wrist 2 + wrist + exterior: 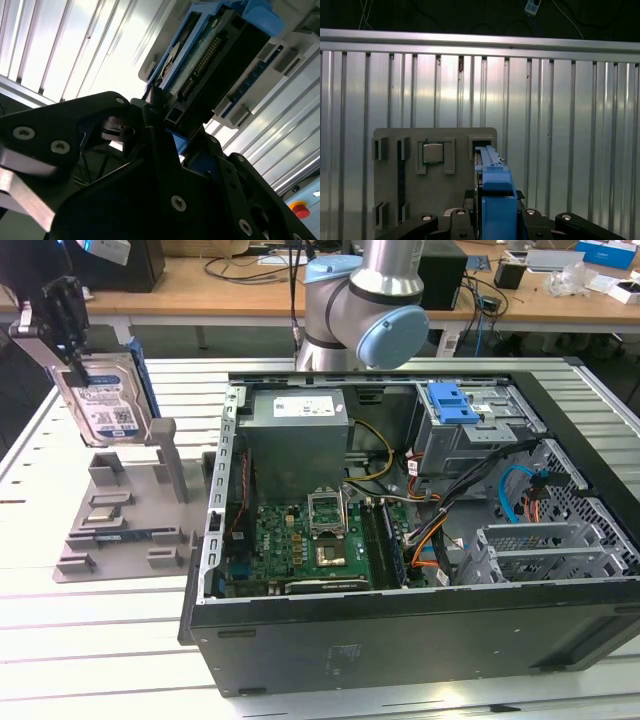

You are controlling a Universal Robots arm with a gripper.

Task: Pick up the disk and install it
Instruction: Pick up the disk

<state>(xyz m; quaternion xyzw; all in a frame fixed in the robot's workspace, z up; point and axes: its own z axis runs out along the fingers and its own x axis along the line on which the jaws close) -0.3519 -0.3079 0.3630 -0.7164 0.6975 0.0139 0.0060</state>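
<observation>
Gripper (172, 120) linkage crowds the foreground in the second wrist view, its jaws clamped narrow on the disk (200, 60). The connector edge shows, but the disk's far end is cut off. In the exterior view the disk hangs upright, label outward, above the grey fixture (120, 505), to the exterior view's left of the open computer case (400, 620). Whether it touches the fixture's post cannot be judged.

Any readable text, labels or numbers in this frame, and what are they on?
Label on the disk, held in the gripper: print too small to read.
White label on the power-supply box: too small to read.
Sticker on the computer case, near wall: unreadable.
</observation>
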